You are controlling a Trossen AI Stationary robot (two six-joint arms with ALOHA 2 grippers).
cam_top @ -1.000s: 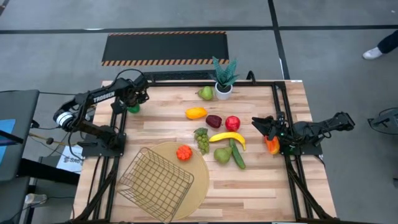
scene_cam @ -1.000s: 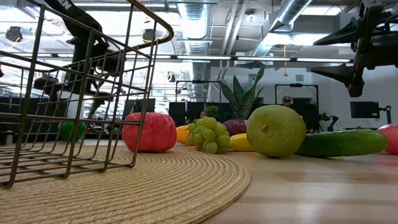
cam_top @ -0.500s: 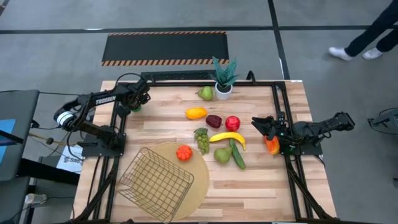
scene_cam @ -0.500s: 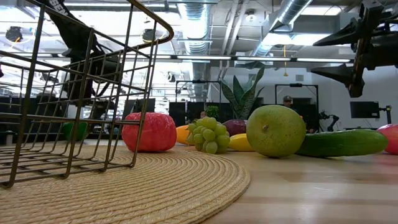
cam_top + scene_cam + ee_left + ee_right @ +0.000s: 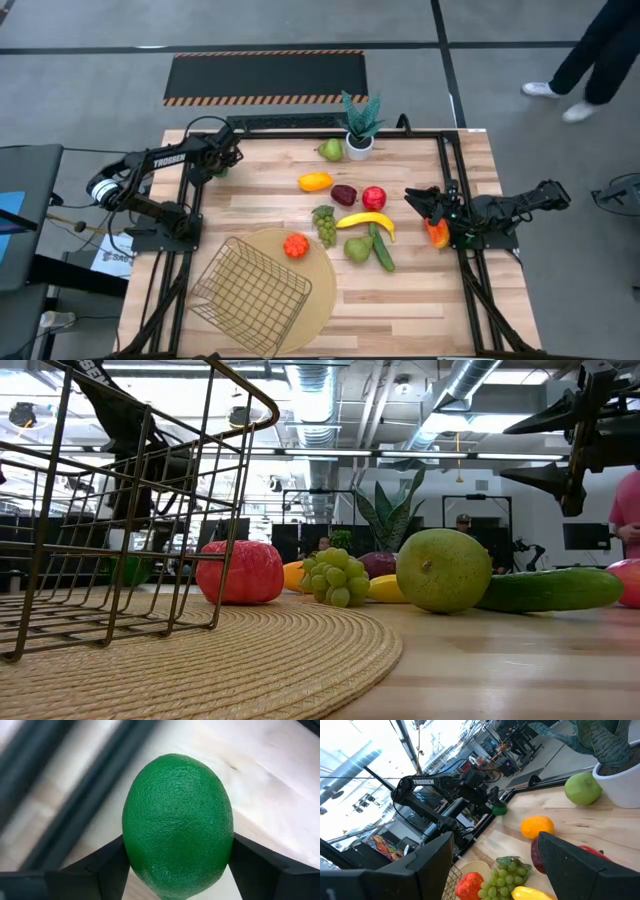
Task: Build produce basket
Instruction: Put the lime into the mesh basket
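Note:
My left gripper (image 5: 217,163) is at the table's far-left corner, shut on a green pebbled fruit (image 5: 177,820). My right gripper (image 5: 415,198) hangs open above the table's right side, beside the red-orange mango (image 5: 437,234). The golden wire basket (image 5: 250,295) sits on the round tan mat (image 5: 322,290), with a red-orange fruit (image 5: 295,245) next to it on the mat. On the wood lie the grapes (image 5: 324,225), banana (image 5: 366,221), cucumber (image 5: 383,251), green pear (image 5: 358,249), red apple (image 5: 374,198), a dark red fruit (image 5: 344,195), a yellow-orange fruit (image 5: 315,182) and a far green fruit (image 5: 331,150). My left gripper has the green fruit pinched between its two fingers (image 5: 107,865), one on each of its broad sides (image 5: 132,845). The fruit's rounded end sticks out past the fingertips. In the low view the fruit (image 5: 130,568) sits at table height; whether it is lifted clear I cannot tell.
A spiky plant in a white pot (image 5: 360,135) stands at the far edge. Black frame rails (image 5: 445,165) run along the table's sides. A person's legs (image 5: 600,50) are on the floor beyond the far-right corner. Bare wood (image 5: 410,310) lies near the right front.
My left arm has come down at the far-left corner over the green fruit. The fruit has kept roughly its place. A person has walked along the floor beyond the far-right corner.

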